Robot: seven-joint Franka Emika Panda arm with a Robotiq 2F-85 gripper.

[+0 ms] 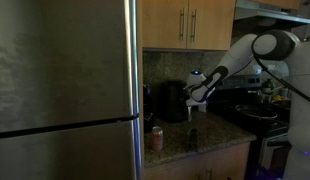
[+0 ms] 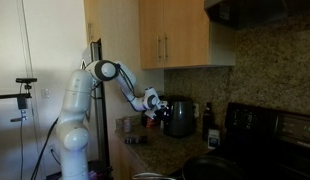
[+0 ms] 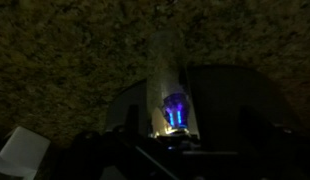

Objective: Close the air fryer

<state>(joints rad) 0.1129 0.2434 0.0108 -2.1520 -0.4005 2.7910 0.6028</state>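
The air fryer (image 1: 172, 101) is a black boxy appliance standing on the granite counter against the wall; it also shows in an exterior view (image 2: 179, 117). My gripper (image 1: 196, 95) hovers right beside it at about its upper half, and shows at the end of the white arm (image 2: 152, 103). Whether the fingers touch the fryer cannot be told. In the wrist view a black rounded mass (image 3: 230, 110) lies close ahead, with a pale strip and a blue light (image 3: 173, 110) beside it. The jaws are lost in the dark there.
A tall steel fridge (image 1: 65, 90) fills one side. A small red can (image 1: 156, 138) stands near the counter's front edge. A dark bottle (image 2: 208, 122) stands beyond the fryer. A stove with a dark pan (image 1: 257, 113) adjoins the counter. Wooden cabinets (image 1: 190, 22) hang above.
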